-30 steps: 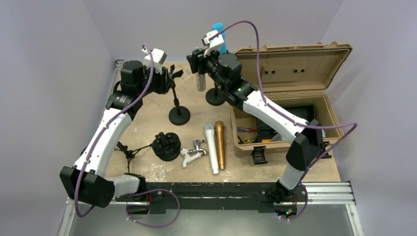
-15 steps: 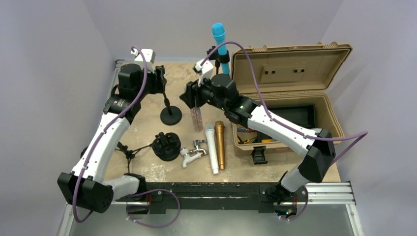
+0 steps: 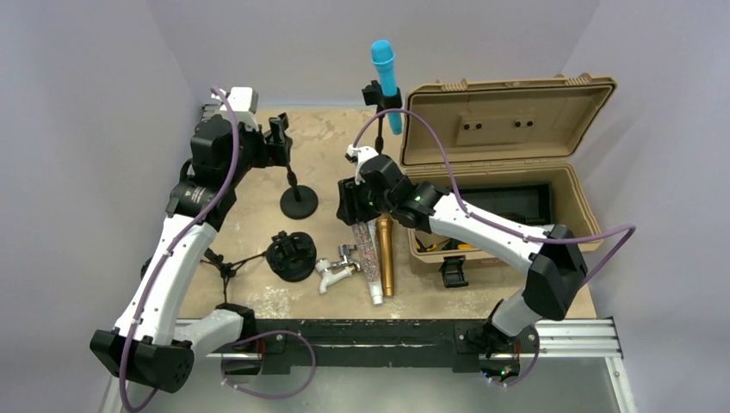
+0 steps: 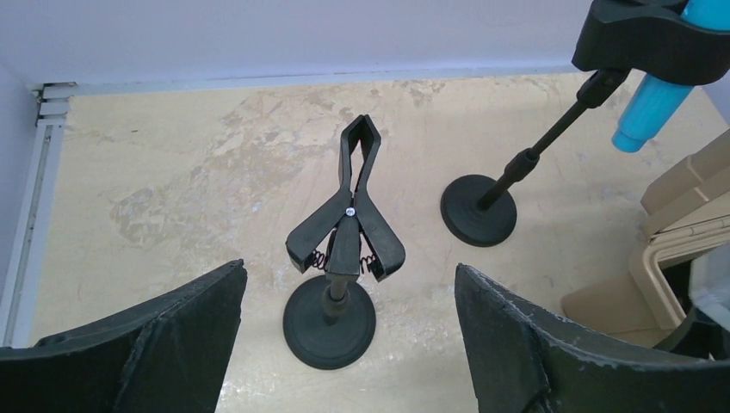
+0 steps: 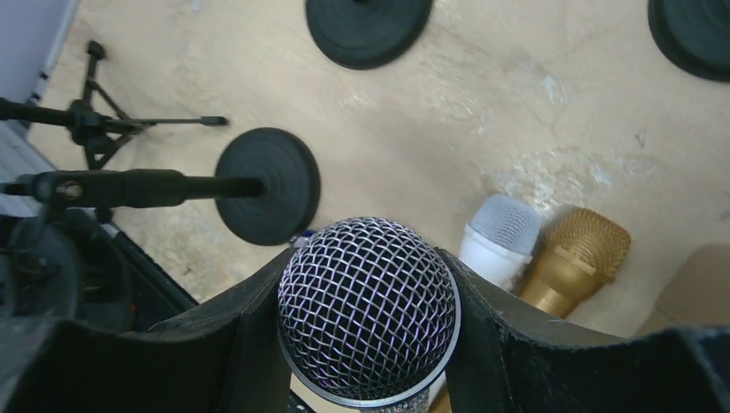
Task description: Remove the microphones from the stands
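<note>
- Overhead, the beige worktop (image 4: 172,172) looks mottled and scuffed, boxed in by pale grey-lilac walls (image 3: 103,69).
- Left gripper (image 3: 275,140) gapes wide, holding nothing, above the bare stand (image 4: 344,232).
- Right gripper (image 3: 351,205) clamps the mesh-headed mic (image 5: 368,311), off the stand, low over the worktop by a white mic (image 5: 499,237) and a gold mic (image 5: 575,258).
- A blue mic (image 3: 385,69) sits in a second stand (image 4: 479,211) near an open tan case (image 3: 508,112).

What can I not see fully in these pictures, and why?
Right wrist view: the held microphone shows only its mesh head, which hides most of its handle.
Left wrist view: the top edge cuts off the blue microphone.
Top view: the case contents are dark, partly under the right arm.
</note>
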{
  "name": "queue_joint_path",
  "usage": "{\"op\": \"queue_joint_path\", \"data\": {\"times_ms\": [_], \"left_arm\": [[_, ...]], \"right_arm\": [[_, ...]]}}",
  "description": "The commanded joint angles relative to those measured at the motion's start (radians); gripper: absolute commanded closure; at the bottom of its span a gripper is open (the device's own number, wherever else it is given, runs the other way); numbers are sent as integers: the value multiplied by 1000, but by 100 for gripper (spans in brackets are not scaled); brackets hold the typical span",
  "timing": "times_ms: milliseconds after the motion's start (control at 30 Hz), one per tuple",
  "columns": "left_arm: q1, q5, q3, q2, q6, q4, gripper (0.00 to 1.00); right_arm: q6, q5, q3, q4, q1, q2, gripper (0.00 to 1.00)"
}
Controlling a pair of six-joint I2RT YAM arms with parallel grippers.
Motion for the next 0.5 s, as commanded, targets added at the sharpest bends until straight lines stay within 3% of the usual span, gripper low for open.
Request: {"op": "queue_joint_path", "data": {"times_ms": [0,467], "left_arm": [[-1,-27,8,-57,-15,10,12],[-4,-22,13,-96,-23,0,12]], "right_arm": [[58,90,9,-87,6,34,94],[136,209,30,-145,-11,134,88]]}}
